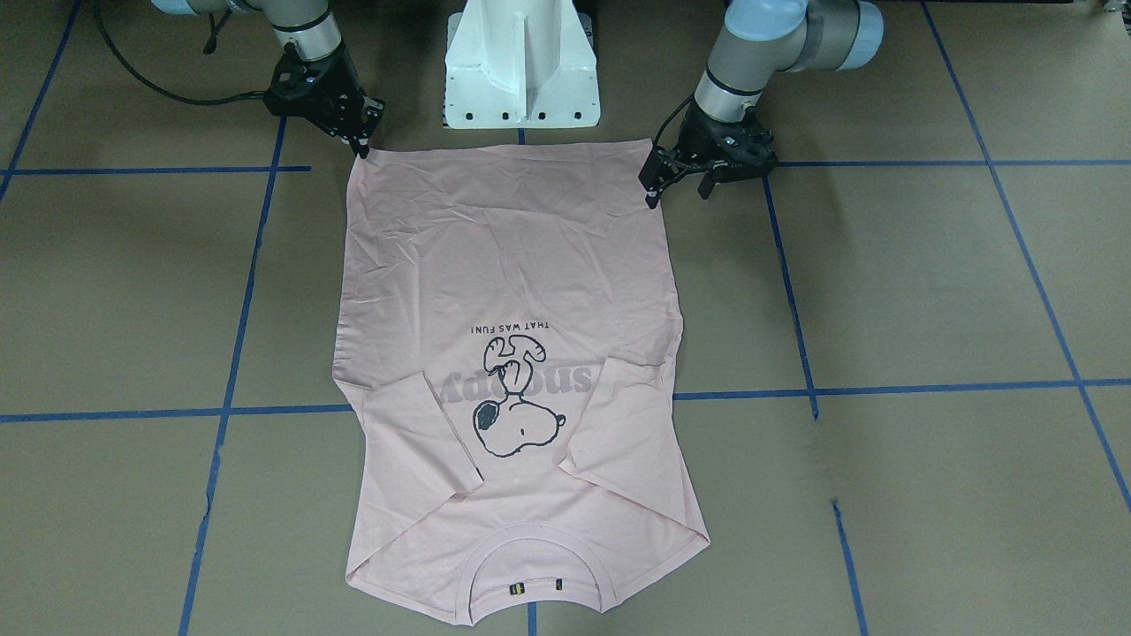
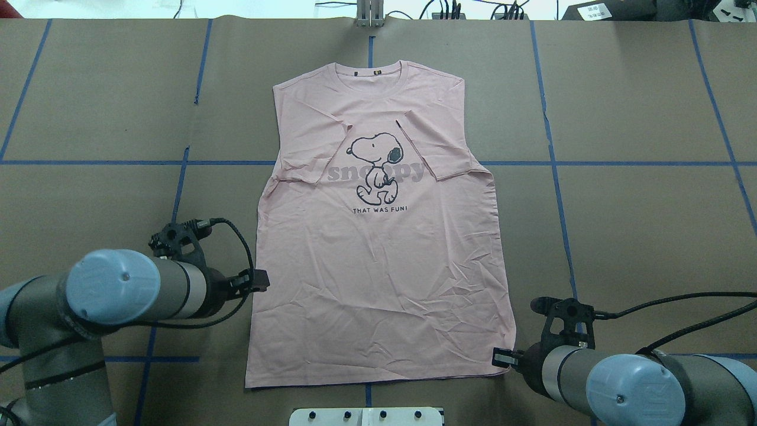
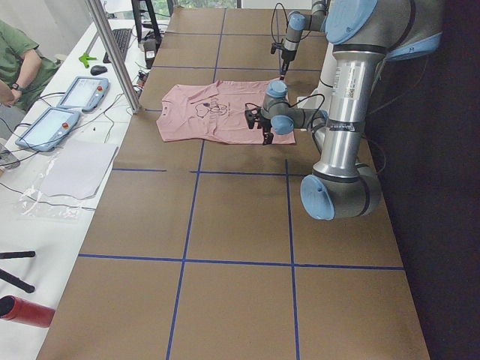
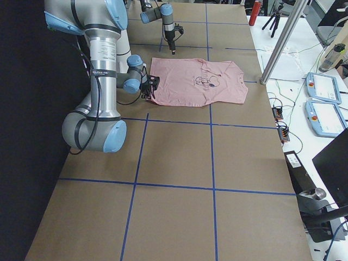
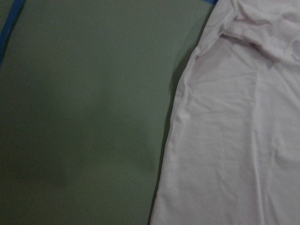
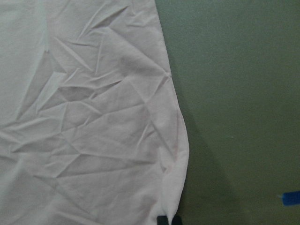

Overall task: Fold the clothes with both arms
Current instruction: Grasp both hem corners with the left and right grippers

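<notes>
The pale pink T-shirt (image 2: 378,266) is found lying flat on the brown table (image 2: 650,236), print side up, between the 2 grippers. Its ribbed collar (image 2: 372,74) is turned away from the robot, and its hem is set near the white pedestal (image 1: 521,62). Both short sleeves are folded inward onto the chest, clear of the grey lettering on either side of the cartoon dog (image 2: 375,163).

The right gripper (image 1: 360,146) is placed at the hem corner on the robot's right. Its jaws are pressed together on that corner, and in the right wrist view the cloth is seen puckered up to a dark fingertip (image 6: 162,220).

The left gripper (image 1: 679,184) is held low at the opposite side edge, a little up from the hem. Its jaws are spread, with 1 finger just beside the cloth edge and nothing gripped.
</notes>
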Controlling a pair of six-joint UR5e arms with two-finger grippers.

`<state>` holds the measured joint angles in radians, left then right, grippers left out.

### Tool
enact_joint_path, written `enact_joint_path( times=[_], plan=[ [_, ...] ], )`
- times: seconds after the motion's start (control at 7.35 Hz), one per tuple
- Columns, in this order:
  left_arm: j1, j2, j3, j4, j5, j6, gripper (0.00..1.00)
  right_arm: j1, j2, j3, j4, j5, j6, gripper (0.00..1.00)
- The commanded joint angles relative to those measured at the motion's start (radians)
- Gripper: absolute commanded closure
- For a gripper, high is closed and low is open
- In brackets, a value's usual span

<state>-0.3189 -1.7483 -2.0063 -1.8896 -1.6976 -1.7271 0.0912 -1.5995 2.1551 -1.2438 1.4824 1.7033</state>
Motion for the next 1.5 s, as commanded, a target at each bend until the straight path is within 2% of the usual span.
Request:
enact_joint_path(
  times=[0.0, 0.14, 0.27, 0.95, 1.22, 1.36],
  plan=[
    [0.159, -0.002, -0.073, 0.142, 0.058, -0.202, 0.01, 0.001, 0.0, 0.0, 0.001, -0.004, -0.001, 1.0],
    [0.216, -0.011, -0.09, 0.2, 0.059, -0.257, 0.02, 0.002, 0.0, 0.0, 0.001, -0.004, -0.001, 1.0],
    [0.237, -0.034, -0.083, 0.207, 0.059, -0.273, 0.03, 0.002, 0.0, 0.0, 0.001, -0.002, -0.001, 1.0],
    [0.227, -0.054, -0.014, 0.205, 0.073, -0.272, 0.06, 0.005, 0.001, 0.0, 0.001, 0.001, -0.001, 1.0],
    [0.227, -0.056, -0.014, 0.205, 0.075, -0.273, 0.18, 0.01, 0.001, 0.002, 0.001, 0.002, -0.001, 1.0],
    [0.225, -0.056, -0.017, 0.205, 0.073, -0.273, 0.37, 0.01, 0.001, 0.002, 0.001, 0.002, -0.001, 1.0]
  ],
)
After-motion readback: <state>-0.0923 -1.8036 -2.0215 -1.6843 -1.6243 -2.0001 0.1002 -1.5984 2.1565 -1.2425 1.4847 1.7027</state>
